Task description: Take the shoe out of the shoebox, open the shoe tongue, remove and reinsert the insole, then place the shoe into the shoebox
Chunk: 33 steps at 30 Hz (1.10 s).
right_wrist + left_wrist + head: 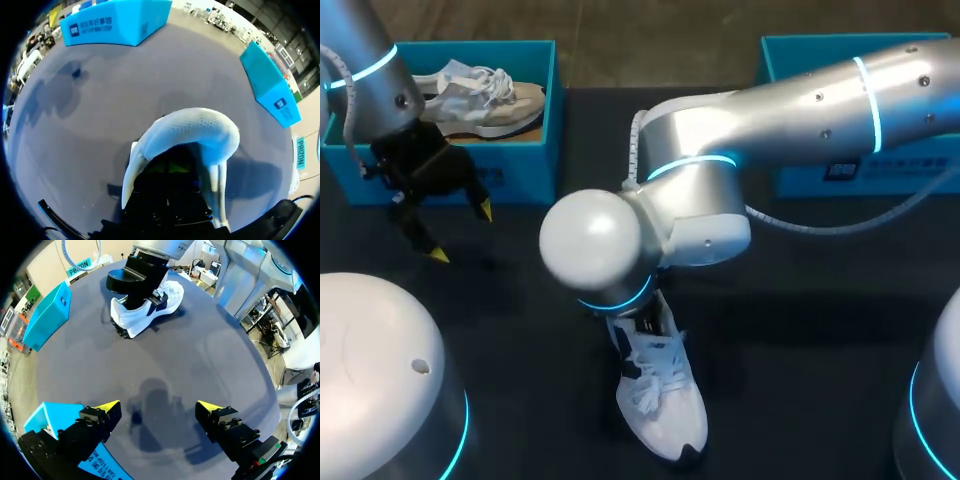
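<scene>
Left gripper (461,233) hangs wide open over the dark table (800,330), its two yellow tips well apart and holding nothing. It is just in front of the left shoebox (520,165), and in the left wrist view a corner of that box (50,417) shows beside one finger of the open gripper (159,406), with bare table between the tips. A beige and white shoe (485,95) lies inside this box.

The right arm (800,100) comes in from the right and reaches past the middle. Its right gripper (638,328) is down in the mouth of the white shoe (665,410), which stands on its sole on the table near the front edge, well apart from both boxes. The right wrist view shows the gripper (170,170) sunk in the shoe's opening, with the heel (190,130) ahead of it; whether it has hold of anything there, I cannot tell. From the left wrist the same shoe (127,320) shows far ahead, under the right gripper (142,302). The right shoebox (860,50) stands at the table's far right (47,315)
</scene>
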Each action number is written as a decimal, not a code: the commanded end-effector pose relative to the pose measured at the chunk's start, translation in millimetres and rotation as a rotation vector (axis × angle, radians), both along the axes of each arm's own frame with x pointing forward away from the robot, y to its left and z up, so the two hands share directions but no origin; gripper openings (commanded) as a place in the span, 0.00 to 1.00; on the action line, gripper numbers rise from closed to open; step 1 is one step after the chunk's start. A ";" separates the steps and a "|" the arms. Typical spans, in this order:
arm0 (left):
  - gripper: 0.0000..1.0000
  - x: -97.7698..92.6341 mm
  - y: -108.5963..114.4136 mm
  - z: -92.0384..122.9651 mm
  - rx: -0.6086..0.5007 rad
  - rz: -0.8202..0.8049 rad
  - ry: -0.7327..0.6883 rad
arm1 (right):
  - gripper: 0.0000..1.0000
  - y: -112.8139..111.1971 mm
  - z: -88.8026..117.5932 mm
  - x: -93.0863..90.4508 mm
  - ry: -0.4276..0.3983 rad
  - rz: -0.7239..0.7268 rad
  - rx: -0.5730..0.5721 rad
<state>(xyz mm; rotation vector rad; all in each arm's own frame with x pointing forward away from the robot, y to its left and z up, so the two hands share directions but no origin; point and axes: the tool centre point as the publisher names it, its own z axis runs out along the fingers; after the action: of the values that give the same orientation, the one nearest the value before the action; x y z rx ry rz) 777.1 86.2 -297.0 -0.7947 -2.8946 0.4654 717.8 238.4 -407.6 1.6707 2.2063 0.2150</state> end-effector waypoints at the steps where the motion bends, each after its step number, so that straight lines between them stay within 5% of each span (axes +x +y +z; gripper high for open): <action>1: 1.00 -0.8 0.8 -0.5 -0.001 0.000 -0.002 | 0.00 -1.6 -22.1 -4.4 -0.018 -0.285 0.122; 14: 1.00 -0.8 0.8 -0.5 -0.001 0.000 -0.002 | 0.00 1.9 45.9 -38.7 -0.050 -0.275 0.049; 21: 1.00 -0.8 0.8 -0.5 -0.001 0.000 -0.002 | 0.00 -10.7 45.9 -37.6 0.079 -0.284 0.025; 33: 1.00 -0.8 0.8 -0.5 -0.001 0.000 -0.002 | 0.00 -14.4 49.1 -52.8 0.156 -0.290 -0.008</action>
<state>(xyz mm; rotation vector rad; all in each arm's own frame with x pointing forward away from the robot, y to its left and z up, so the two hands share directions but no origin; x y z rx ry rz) 777.1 86.2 -297.0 -0.7947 -2.8946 0.4654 670.2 224.4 -361.9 1.8527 2.2022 -0.0335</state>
